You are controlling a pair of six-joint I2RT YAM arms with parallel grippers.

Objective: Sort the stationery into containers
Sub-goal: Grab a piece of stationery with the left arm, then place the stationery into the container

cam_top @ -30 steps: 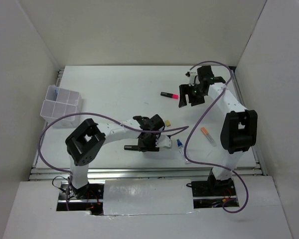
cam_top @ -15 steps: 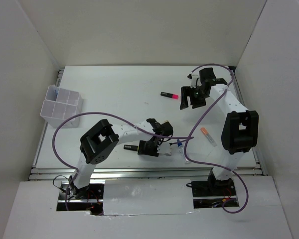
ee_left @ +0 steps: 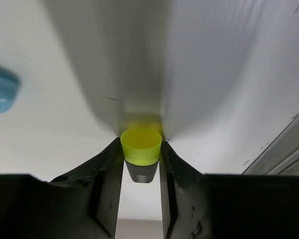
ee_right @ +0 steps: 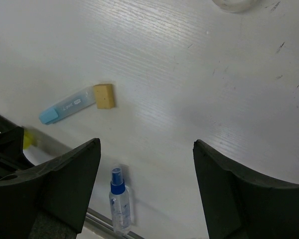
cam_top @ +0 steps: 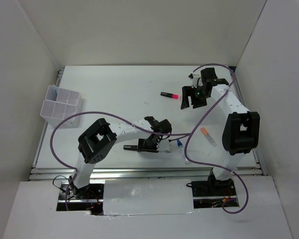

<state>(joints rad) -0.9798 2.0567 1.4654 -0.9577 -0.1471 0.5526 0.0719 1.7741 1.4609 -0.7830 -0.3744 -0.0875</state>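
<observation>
My left tool clamps one yellow-capped highlighter, its body mostly hidden; my right tool gapes above bare table, away from one blue-capped bottle and one light-blue marker.

two highlighters, one light-blue marker, one tan block, one spray bottle, one orange-capped tube, one organizer box

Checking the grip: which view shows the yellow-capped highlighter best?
Left wrist: the yellow-capped highlighter sits close up in the left gripper. Top external shows only its black body; right wrist, a yellow speck.
</observation>
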